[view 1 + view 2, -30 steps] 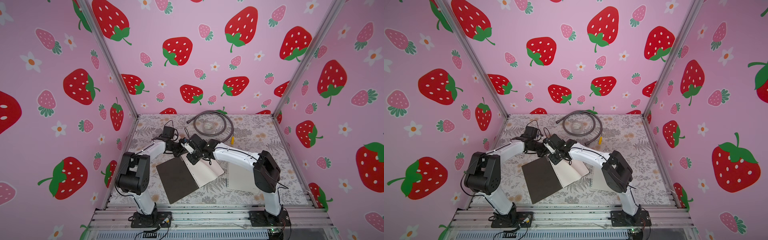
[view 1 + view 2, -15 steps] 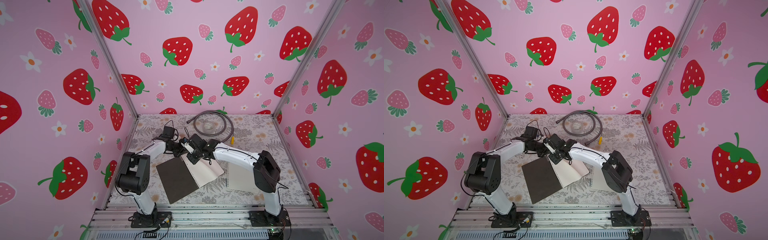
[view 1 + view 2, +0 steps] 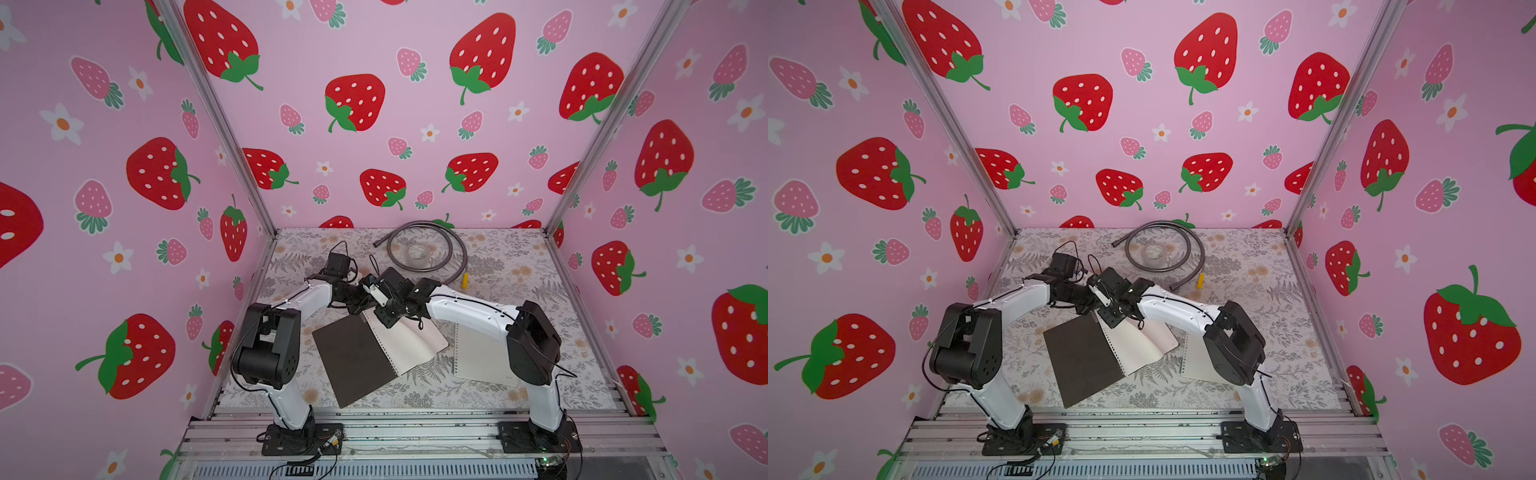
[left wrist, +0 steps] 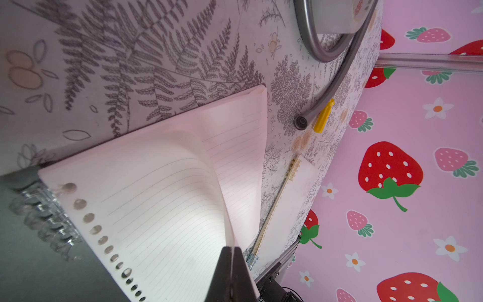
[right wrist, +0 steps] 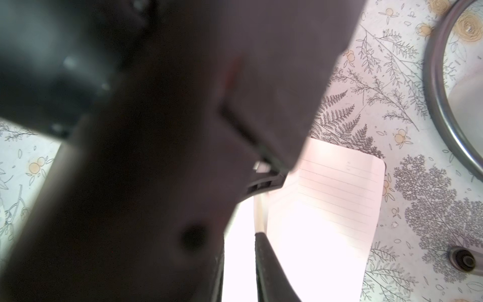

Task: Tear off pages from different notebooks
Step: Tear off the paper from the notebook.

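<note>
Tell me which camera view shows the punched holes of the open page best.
The left wrist view: the punched holes are close and sharp. In both top views they are tiny dots. The right wrist view does not show them.

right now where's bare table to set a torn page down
Bare cloth: the back right corner, between hose coil, whitish notebook and right wall; also the front patch between the open notebook's white pages and rail. Crowded: left gripper and right gripper meet over the open notebook's far edge.
</note>
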You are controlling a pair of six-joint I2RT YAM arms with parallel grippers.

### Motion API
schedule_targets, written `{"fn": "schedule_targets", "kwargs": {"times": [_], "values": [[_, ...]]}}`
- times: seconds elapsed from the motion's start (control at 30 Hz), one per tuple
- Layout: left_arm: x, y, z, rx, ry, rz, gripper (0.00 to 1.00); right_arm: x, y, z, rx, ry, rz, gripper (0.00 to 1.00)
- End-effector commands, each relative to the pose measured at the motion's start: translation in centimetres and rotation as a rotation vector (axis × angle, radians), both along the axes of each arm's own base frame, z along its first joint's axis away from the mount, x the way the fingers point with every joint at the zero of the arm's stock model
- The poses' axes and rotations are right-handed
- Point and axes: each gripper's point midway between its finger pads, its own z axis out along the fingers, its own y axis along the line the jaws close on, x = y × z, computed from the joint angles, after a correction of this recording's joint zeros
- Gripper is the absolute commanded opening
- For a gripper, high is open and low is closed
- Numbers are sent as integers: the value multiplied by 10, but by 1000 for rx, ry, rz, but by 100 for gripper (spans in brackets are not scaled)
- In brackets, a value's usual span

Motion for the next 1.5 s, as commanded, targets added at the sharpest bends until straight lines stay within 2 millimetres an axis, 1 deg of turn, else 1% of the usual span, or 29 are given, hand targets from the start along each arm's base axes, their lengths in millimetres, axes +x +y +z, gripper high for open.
{"fn": "schedule_targets", "kwargs": {"times": [0.0,0.3,0.43,0.53,0.73,0.9,1.03,1.2,1.33,1.47], "values": [[2,-6,6,-13,-8,-28,0,-2,-6,-2,-6,8,-2,23],[2,-7,11,-18,-20,-29,0,1,-11,-14,-43,1,-12,23],[2,-7,12,-17,-21,-30,0,4,-20,-19,-88,-24,-10,22],[3,-7,13,-19,-24,-30,0,1,-25,-21,-95,-17,-13,22],[8,-8,17,-23,-32,-32,0,-10,-32,-26,-73,33,-36,20],[12,-10,21,-31,-38,-34,0,-16,-43,-22,-58,30,-70,21],[11,-10,21,-29,-40,-33,0,-13,-52,-6,-7,-25,-102,26],[9,-9,19,-28,-38,-32,0,-16,-50,3,22,-21,-81,29],[8,-9,19,-26,-37,-30,0,-13,-47,8,39,-36,-77,31],[8,-9,18,-27,-38,-32,0,-11,-47,2,9,-35,-78,30]]}}
